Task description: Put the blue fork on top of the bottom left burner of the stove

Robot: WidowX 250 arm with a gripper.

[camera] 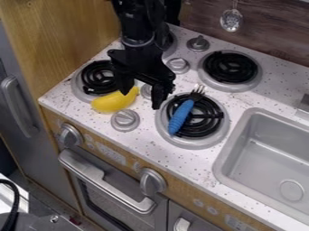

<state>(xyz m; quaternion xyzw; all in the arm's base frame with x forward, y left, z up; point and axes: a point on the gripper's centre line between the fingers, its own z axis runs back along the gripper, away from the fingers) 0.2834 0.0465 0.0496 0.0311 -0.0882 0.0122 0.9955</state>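
The black gripper (142, 94) hangs over the front part of the stove, its two fingers spread apart with nothing seen between them. To its right, the blue fork (181, 117) lies across the black coil of the front right burner (209, 131), blue handle toward the front and metal tines toward the back. The front left burner (92, 76), at the bottom left of the stove, is left of the gripper and partly hidden by it. A yellow banana (111, 102) lies against that burner's front right edge, below the gripper's left finger.
Knobs stand between the burners, including a silver one (125, 120) in front of the gripper. Another burner (230, 67) is at the back right. A grey sink (241, 149) lies to the right; a wooden wall (63, 36) rises at the left.
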